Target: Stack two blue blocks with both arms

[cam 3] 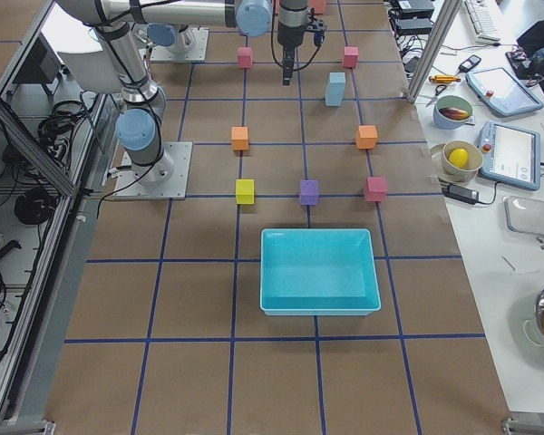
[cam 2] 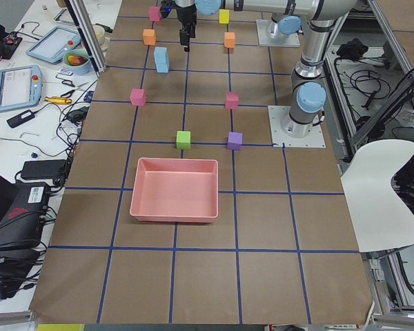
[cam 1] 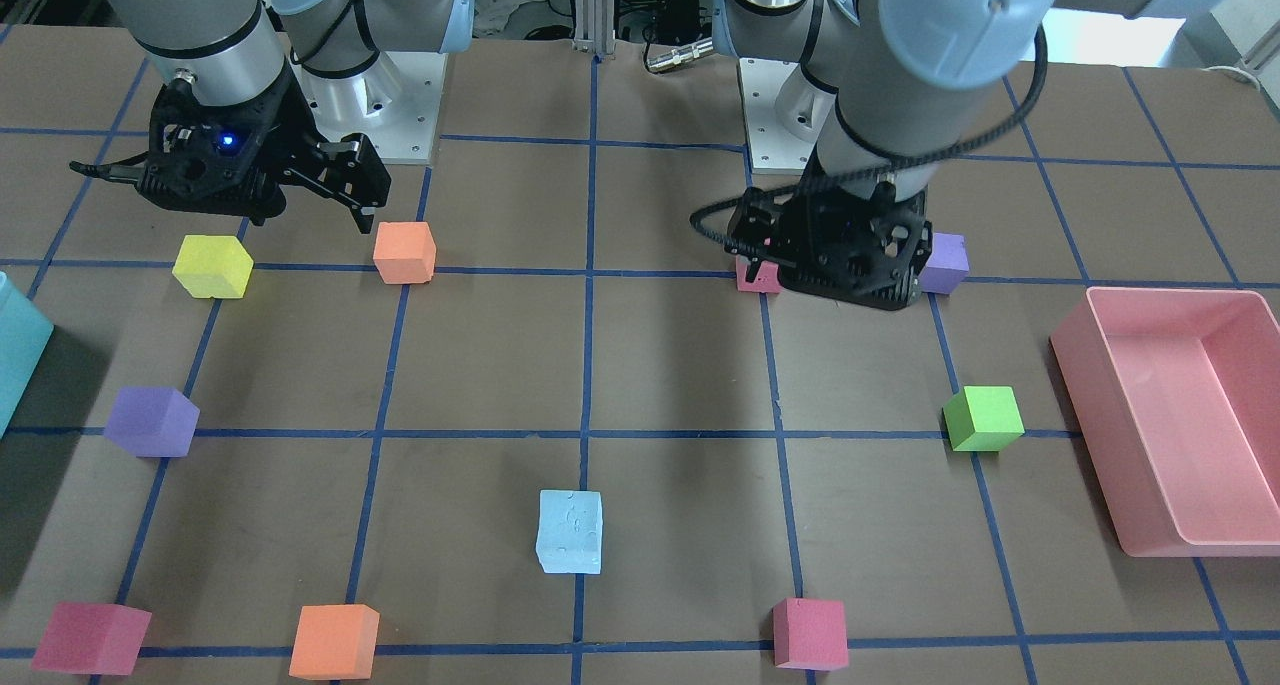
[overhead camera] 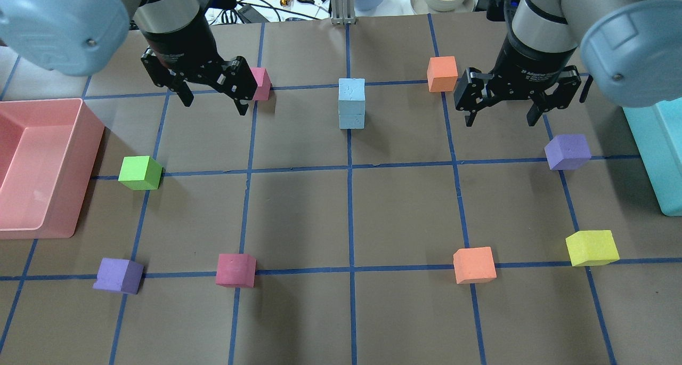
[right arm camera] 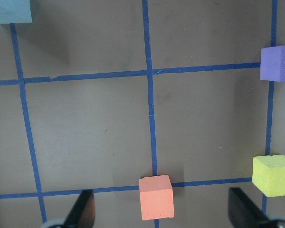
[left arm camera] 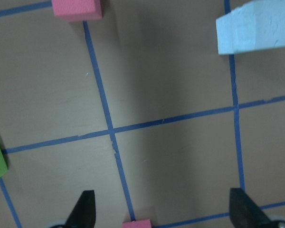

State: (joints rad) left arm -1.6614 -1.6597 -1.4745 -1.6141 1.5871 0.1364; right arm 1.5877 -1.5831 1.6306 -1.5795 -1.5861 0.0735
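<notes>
Sitting squarely one on the other, the two blue blocks (overhead camera: pixel 351 104) made a neat little tower on the centre tape line, out in the half of the table (overhead camera: pixel 341 317) away from the robot (upper block (overhead camera: pixel 351 89) flush over lower block (overhead camera: pixel 352 119), edges lined up as far as the overhead view showed). And nobody had a grip on it! The left gripper (overhead camera: pixel 216 105) hung off to the tower's left, well apart from it, jaws spread wide with nothing between them. Its wrist camera showed both fingertips (left arm camera: pixel 85 211) far apart above the brown surface, and the tower's pale corner sat up at the top right of that view. A pink cube (overhead camera: pixel 261 82) lay just beyond that gripper. Over on the other side, the right gripper (overhead camera: pixel 501 121) mirrored it: raised off the table, jaws wide, empty, well clear of the tower. An orange cube (overhead camera: pixel 442 73) sat near it on the tower side, and a purple cube (overhead camera: pixel 568 152) lay a little closer to the robot. At the table's edges, a pink tray (overhead camera: pixel 80 184) rested on the left and a teal box (overhead camera: pixel 655 157) on the right, both well away from the tower
</notes>
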